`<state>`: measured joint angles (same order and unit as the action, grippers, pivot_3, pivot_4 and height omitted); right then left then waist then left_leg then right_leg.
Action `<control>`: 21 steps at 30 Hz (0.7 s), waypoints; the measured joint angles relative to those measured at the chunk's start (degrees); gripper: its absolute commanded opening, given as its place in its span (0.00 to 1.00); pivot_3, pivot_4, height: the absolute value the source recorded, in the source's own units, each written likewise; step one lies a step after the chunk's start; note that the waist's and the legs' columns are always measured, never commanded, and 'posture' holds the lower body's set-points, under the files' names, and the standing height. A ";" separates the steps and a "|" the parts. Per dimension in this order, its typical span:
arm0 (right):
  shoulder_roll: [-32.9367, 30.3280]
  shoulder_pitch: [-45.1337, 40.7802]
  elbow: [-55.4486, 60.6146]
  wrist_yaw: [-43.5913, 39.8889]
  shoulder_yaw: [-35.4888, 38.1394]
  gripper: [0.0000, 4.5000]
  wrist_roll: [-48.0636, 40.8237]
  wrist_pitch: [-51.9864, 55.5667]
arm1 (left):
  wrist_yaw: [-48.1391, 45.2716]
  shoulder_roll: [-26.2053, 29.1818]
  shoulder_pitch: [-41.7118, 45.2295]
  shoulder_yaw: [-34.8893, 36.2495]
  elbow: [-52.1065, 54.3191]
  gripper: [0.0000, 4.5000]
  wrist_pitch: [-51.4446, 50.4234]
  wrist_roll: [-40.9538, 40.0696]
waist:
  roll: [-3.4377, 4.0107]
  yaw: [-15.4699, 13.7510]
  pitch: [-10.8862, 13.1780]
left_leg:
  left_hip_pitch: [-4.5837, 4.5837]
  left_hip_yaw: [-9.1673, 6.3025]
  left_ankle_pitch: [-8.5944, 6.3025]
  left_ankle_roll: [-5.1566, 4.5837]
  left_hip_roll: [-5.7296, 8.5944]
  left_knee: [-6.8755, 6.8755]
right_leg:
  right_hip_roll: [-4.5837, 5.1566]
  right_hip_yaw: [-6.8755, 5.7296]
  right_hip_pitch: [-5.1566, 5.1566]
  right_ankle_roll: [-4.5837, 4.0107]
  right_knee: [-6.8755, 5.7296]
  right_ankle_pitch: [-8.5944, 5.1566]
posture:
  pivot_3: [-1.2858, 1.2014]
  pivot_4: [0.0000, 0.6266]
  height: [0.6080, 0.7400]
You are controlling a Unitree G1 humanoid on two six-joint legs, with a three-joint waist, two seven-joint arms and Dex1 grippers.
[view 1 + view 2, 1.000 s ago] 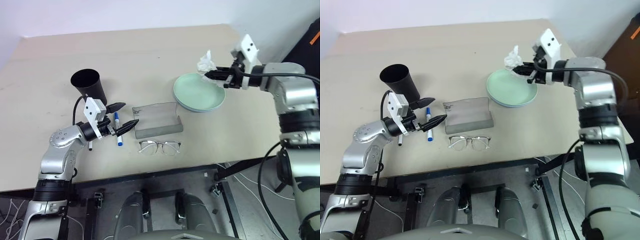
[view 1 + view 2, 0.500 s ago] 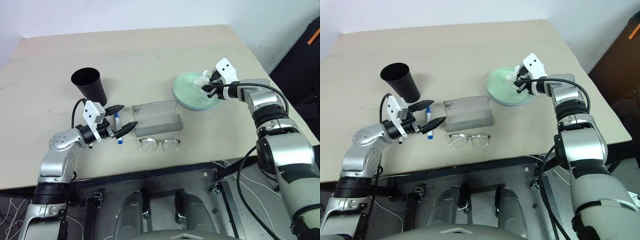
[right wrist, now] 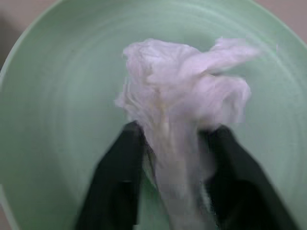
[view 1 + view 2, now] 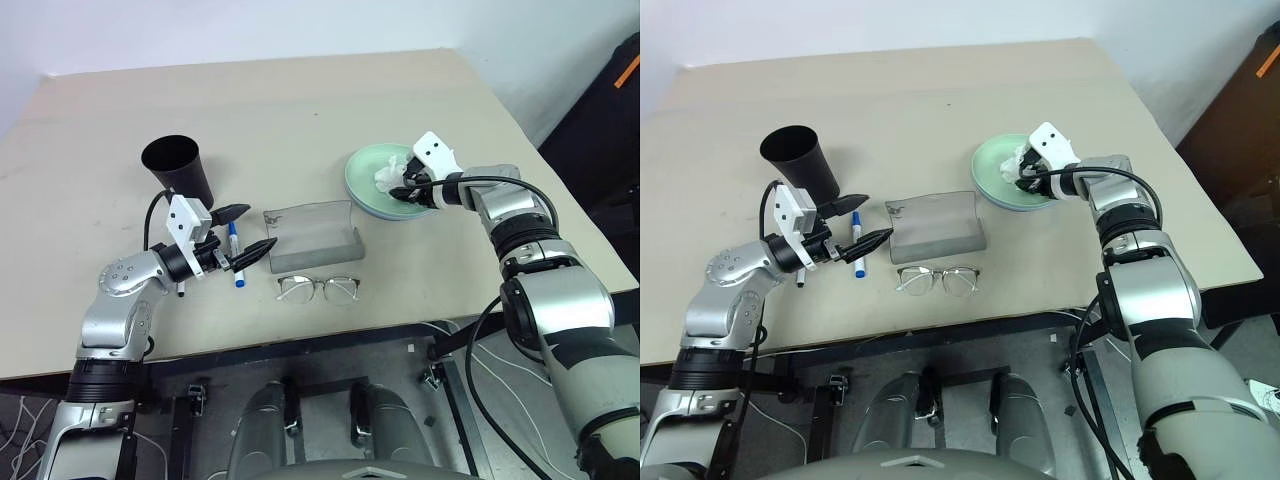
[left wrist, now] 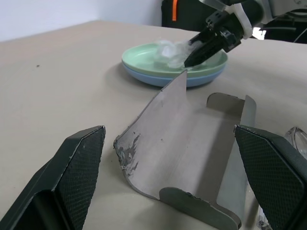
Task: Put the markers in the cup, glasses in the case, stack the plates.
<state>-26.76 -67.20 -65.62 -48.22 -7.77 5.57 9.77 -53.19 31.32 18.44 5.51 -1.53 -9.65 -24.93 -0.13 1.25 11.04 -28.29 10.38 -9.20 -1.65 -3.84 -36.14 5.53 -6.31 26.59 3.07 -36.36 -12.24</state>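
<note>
Toward the far right corner of the beige table, the pale mint green round plastic plate sits nested on the light blue one; stack looks done. Right gripper is down in the mint plate, its fingers parted around a crumpled white tissue, which rests on the plate between them; whether it is gripped or freed, cannot tell.

Left gripper hovers spread wide and empty beside the white marker with blue cap, near the tall matte black cup. Black-ended marker is mostly hidden behind that hand. Grey frosted hinged case lies open mid-table; thin metal-framed glasses just beside it toward the near edge.

Judgement: lift the right gripper straight up, so the tissue does not snag a finger and the plates stay aligned.
</note>
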 measured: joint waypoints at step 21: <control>-7.01 3.58 31.96 -17.29 6.55 1.00 -14.57 16.77 | -0.23 1.07 0.43 0.63 1.15 1.00 -0.90 0.40 | -0.02 -0.09 -0.01 | -0.02 0.08 -0.08 -0.14 -0.06 0.00 | 0.03 0.15 0.10 -0.03 0.02 -0.02 | 0.52 0.24 0.81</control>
<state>-33.76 -63.61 -33.66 -65.50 -1.23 -9.00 26.54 -53.43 32.39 18.87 6.14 -0.38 -10.56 -24.54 -0.15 1.16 11.03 -28.31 10.46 -9.29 -1.79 -3.90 -36.14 5.56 -6.16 26.69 3.04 -36.35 -12.26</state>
